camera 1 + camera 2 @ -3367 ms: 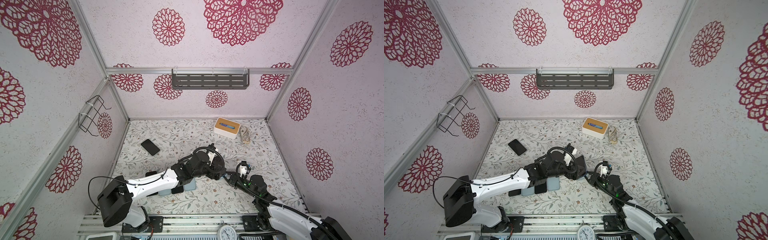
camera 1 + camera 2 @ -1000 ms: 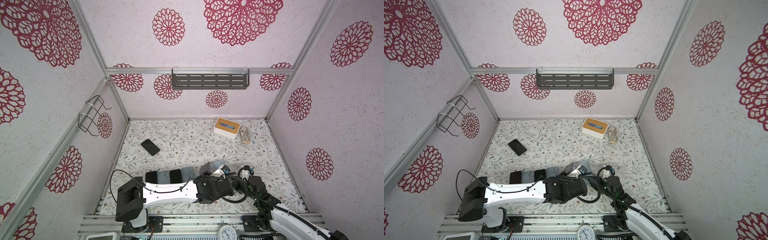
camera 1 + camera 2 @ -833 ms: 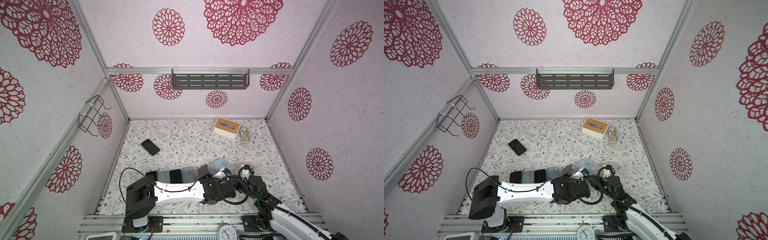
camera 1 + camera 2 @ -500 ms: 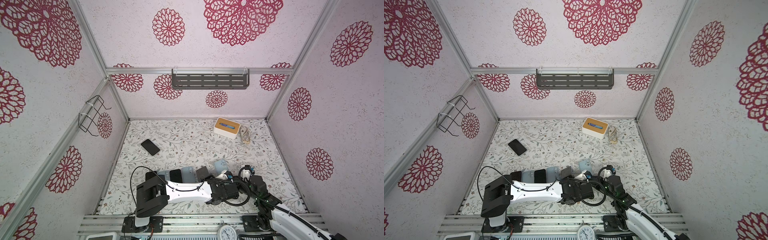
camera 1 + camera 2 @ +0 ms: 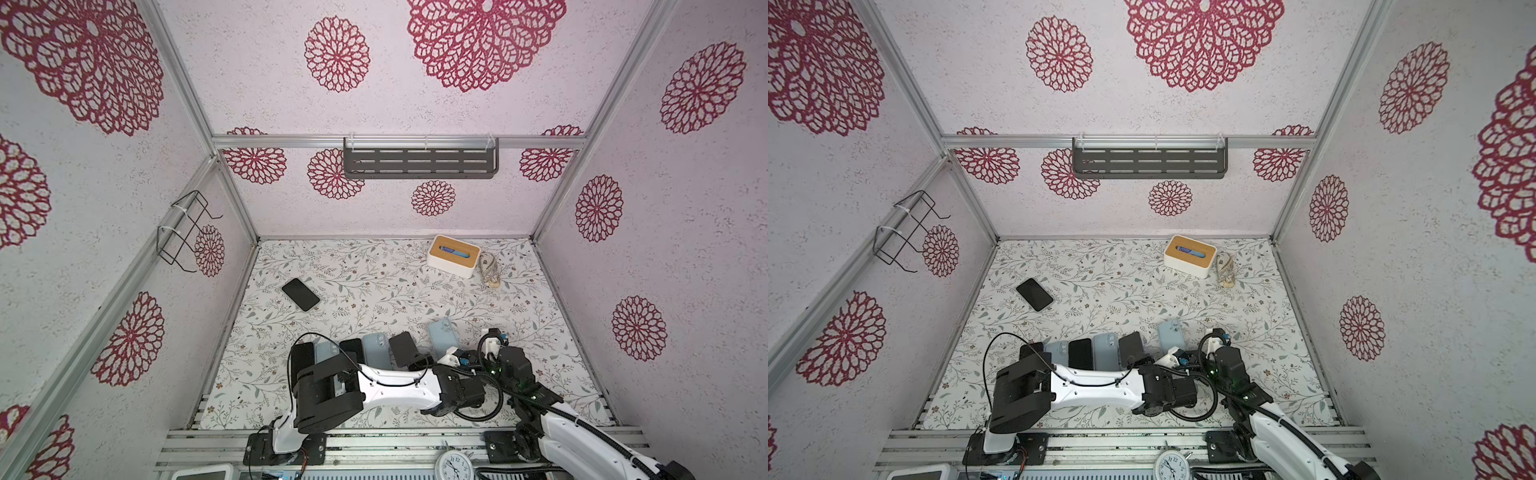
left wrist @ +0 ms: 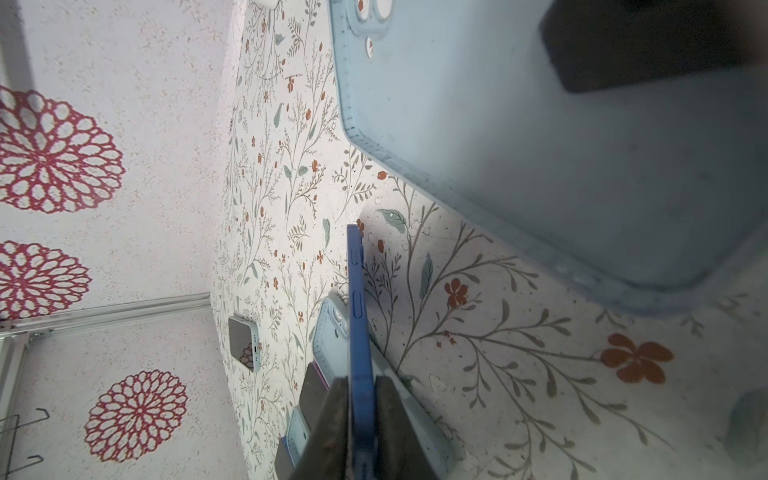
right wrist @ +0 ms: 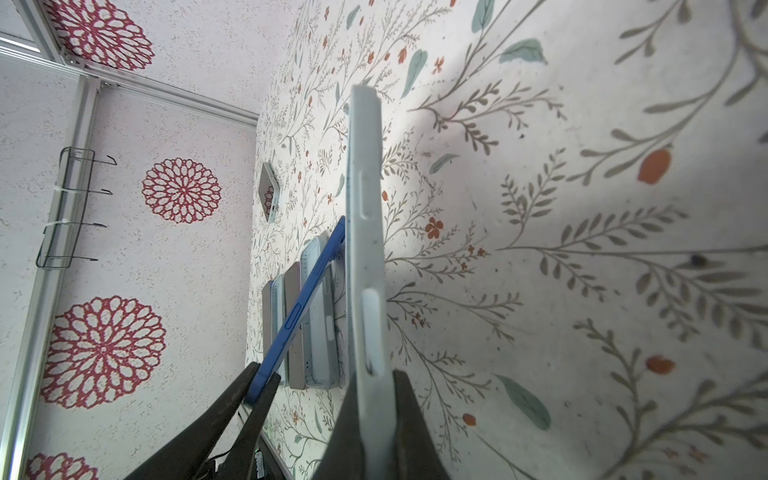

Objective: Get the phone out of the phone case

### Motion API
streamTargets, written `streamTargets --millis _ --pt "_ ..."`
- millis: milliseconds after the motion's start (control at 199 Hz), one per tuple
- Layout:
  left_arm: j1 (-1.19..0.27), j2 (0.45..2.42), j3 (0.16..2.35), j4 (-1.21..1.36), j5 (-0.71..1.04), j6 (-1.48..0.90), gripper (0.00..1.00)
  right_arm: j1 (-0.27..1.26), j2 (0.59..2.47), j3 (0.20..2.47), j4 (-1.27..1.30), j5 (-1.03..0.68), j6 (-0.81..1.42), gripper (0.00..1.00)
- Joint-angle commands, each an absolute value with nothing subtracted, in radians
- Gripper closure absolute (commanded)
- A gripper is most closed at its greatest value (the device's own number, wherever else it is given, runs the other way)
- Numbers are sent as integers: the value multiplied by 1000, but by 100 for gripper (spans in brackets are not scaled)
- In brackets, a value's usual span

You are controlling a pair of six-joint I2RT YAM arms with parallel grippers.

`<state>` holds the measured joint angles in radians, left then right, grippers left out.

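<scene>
The blue phone [image 6: 356, 316] is out of the case, and my left gripper [image 6: 360, 386] is shut on its lower end. In both top views the phone [image 5: 402, 348] [image 5: 1131, 345] shows its dark face just right of the row on the table. The light blue phone case [image 7: 365, 232] is empty and gripped at one end by my right gripper [image 7: 372, 382]. In both top views the case [image 5: 444, 338] [image 5: 1172, 334] stands a short way right of the phone, apart from it. The left wrist view shows the case's [image 6: 540, 158] inside with its camera holes.
A row of several phones and cases [image 5: 345, 353] lies at the front left of the floral mat. A lone black phone [image 5: 300, 294] lies further back left. A white tissue box [image 5: 454, 255] and a rope loop [image 5: 490, 270] sit at the back right.
The left gripper has carried the phone leftward, away from the case, to beside the row. The right gripper has kept the case almost in place.
</scene>
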<state>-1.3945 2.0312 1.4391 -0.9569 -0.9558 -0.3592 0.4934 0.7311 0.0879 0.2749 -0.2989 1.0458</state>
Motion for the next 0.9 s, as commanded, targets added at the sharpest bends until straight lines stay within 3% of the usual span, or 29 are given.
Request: streamTargets --millis 0,291,553,899 --pt "-1409 2063 1447 -960 -953 -368 80 489 737 127 314 -324 1012 100" --pt "-1413 2108 1438 -930 -950 -401 74 486 747 120 319 -327 1007 100" --pt "-1408 2120 1425 -894 -962 -414 48 486 754 110 324 -330 1008 100" --pt "-1409 2090 1414 -931 -974 -471 29 485 780 110 318 -339 990 100"
